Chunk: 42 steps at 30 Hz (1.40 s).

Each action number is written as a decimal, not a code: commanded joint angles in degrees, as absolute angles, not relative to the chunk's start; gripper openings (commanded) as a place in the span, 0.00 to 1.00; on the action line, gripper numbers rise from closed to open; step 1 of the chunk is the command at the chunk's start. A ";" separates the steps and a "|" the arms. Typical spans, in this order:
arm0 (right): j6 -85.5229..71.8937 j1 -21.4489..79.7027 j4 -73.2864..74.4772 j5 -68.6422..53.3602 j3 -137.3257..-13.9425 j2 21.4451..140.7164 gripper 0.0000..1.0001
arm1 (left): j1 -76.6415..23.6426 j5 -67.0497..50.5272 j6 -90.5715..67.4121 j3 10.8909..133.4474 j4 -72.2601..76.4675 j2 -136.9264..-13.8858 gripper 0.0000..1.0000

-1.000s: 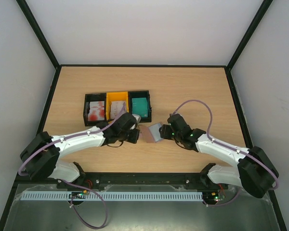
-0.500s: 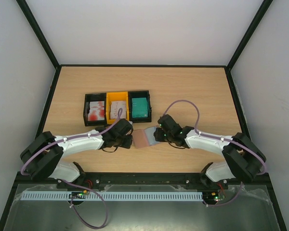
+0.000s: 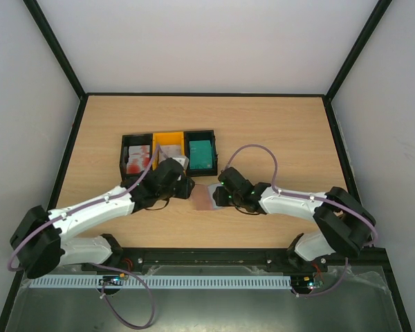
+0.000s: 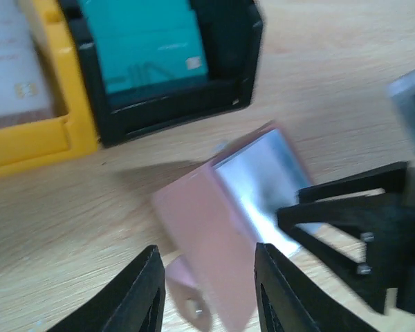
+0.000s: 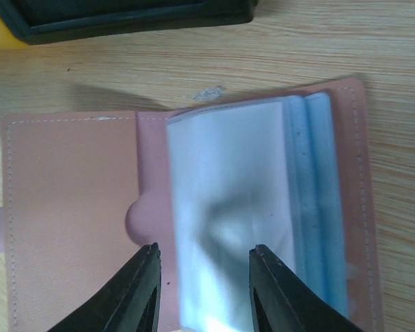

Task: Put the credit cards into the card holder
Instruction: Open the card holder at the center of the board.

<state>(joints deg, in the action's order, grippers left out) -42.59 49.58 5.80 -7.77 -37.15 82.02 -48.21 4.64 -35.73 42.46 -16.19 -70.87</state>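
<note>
Right, the card holder lay open and flat on the surface, about midway between the left and right edges and rather nearer the near edge, just on the near side of the row of trays. My left hand hung over its left half with the fingers apart and nothing between them. My right hand was low over the right half, fingers likewise spread and gripping nothing. Whether it was pressing on the pockets I could not tell.

None of the cards were in the holder yet. The teal cards sat in the black tray closest to it, the pale cards in the yellow tray beside that, and the red-and-white cards in the tray nearest the left edge.

I judged the holder to be light, soft and floppy. Its pale sleeves looked thin and springy, apt to lift or fold over unless one hand pinned the pink flap down near the spine. The cards looked stiff, thin and slick. Lying flat in a stack, they would offer little to pinch from above. I reckoned the best hold was across a short edge, taking only the top card and tipping it up against the tray wall. A pinch too deep risked lifting several together, and the loose holder could skate away under a push.
</note>
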 commanded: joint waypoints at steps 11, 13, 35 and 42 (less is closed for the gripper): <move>-46.04 50.65 5.39 -2.10 -37.99 82.61 0.40 | -48.00 -9.25 -38.09 40.86 -2.42 -76.02 0.33; -46.27 50.64 5.14 -2.24 -37.97 82.91 0.42 | -48.04 -8.24 -37.75 41.00 -3.11 -77.93 0.32; -47.96 50.69 -4.18 -13.75 -36.00 85.98 0.47 | -48.05 -1.20 -39.16 39.06 -7.97 -88.16 0.24; -46.82 50.65 4.13 -2.66 -38.49 84.46 0.46 | -48.04 -0.70 -39.20 38.60 -8.04 -88.16 0.22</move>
<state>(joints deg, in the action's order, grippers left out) -47.16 50.35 -1.45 -10.41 -37.04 85.56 -48.18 -1.87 -39.00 39.70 -6.39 -87.94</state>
